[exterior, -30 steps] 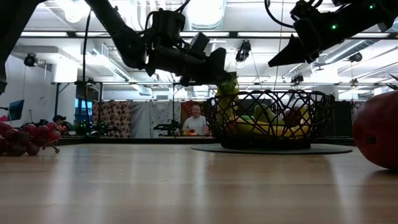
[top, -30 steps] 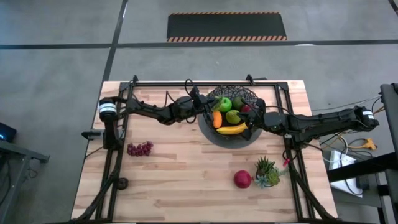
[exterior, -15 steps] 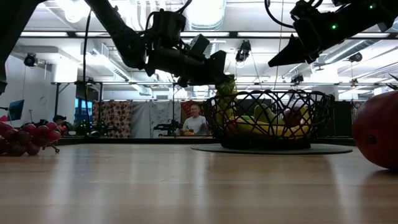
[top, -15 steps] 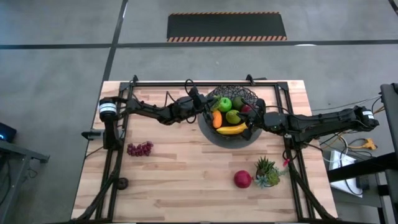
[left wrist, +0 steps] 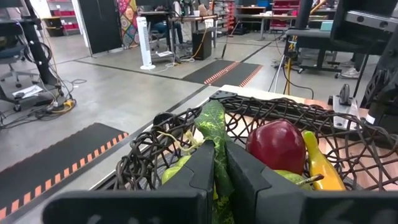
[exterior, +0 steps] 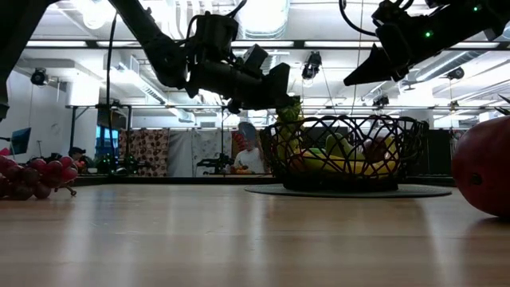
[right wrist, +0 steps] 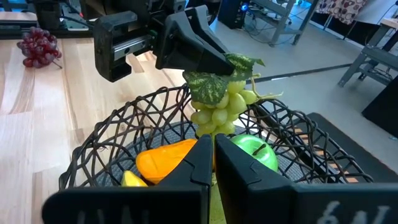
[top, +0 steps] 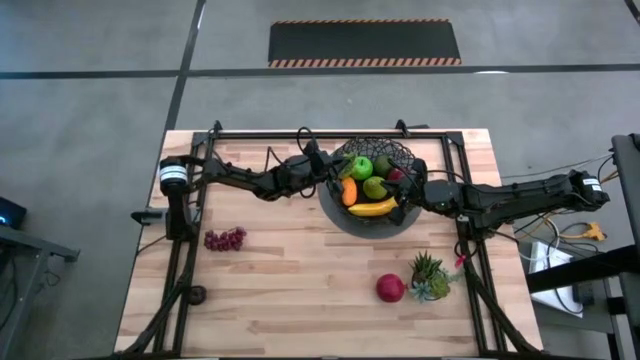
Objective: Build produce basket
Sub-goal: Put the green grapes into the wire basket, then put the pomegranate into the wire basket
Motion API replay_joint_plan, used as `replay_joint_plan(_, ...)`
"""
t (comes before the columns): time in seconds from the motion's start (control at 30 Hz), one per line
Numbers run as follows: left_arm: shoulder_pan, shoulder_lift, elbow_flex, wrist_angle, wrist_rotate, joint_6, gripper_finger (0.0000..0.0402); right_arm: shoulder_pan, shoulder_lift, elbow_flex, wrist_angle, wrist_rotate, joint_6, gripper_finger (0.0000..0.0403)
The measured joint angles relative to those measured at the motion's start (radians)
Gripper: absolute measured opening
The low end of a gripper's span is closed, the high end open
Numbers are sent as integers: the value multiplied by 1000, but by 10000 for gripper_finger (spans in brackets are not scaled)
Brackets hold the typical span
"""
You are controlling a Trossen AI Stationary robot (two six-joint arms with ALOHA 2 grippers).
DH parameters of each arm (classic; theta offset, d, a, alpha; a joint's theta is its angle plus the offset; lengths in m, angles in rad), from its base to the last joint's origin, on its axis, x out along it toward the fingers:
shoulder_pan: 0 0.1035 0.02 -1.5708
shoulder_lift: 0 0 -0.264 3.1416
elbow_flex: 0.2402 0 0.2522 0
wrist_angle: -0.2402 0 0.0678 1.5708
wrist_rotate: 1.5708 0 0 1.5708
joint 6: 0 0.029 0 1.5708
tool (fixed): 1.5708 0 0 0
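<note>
Basket (top: pixel 372 190) seen from the high view near twelve o'clock of the table (top: pixel 300 300), already loaded: green apple (top: pixel 361 167), orange piece (top: pixel 348 192), banana (top: pixel 372 208), pear (top: pixel 375 187), a dark red fruit at the far side. Left gripper (top: pixel 338 172) reaching over the rim from nine o'clock; right gripper (top: pixel 410 198) resting at the rim around four o'clock. Still outside: purple grapes (top: pixel 225 239) toward eight o'clock of the table, red apple (top: pixel 390 288) toward five o'clock, just beside the potted plant (top: pixel 430 277).

Low view: left gripper (exterior: pixel 280 94) held above the basket's (exterior: pixel 344 154) left rim with green grapes (exterior: pixel 290 112) hanging from it; right gripper (exterior: pixel 360 73) higher, fingers together, holding nothing visible.

Left wrist view: fingers (left wrist: pixel 202 168) clamped on the leaf of the green grapes (left wrist: pixel 214 134), basket wire directly ahead, red fruit (left wrist: pixel 277 144) inside.

Right wrist view: own fingers (right wrist: pixel 198 158) pressed together and empty; green grapes (right wrist: pixel 221 106) dangling by the basket's rim from the other arm's gripper (right wrist: pixel 221 62).

Judged well along: grapes need releasing, then purple grapes and red apple remain.
</note>
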Motion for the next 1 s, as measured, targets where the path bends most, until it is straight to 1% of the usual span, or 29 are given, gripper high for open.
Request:
replay_joint_plan(0.43, 0, 0, 0, -2, -5, -2, 11, 0, 0, 0, 0, 0, 0, 9)
replay_joint_plan(0.53, 0, 0, 0, -2, -4, -2, 18, 0, 0, -1, 0, 0, 0, 9)
replay_joint_plan(0.63, 0, 0, 0, -2, -4, -2, 40, 0, 0, -1, 0, 0, 0, 9)
replay_joint_plan(0.87, 0, 0, 0, 0, -4, -2, 110, 0, 0, -1, 0, 0, 0, 9)
replay_joint_plan(1.0, 0, 0, 0, 0, -4, -2, 142, 0, 0, -1, 0, 0, 0, 9)
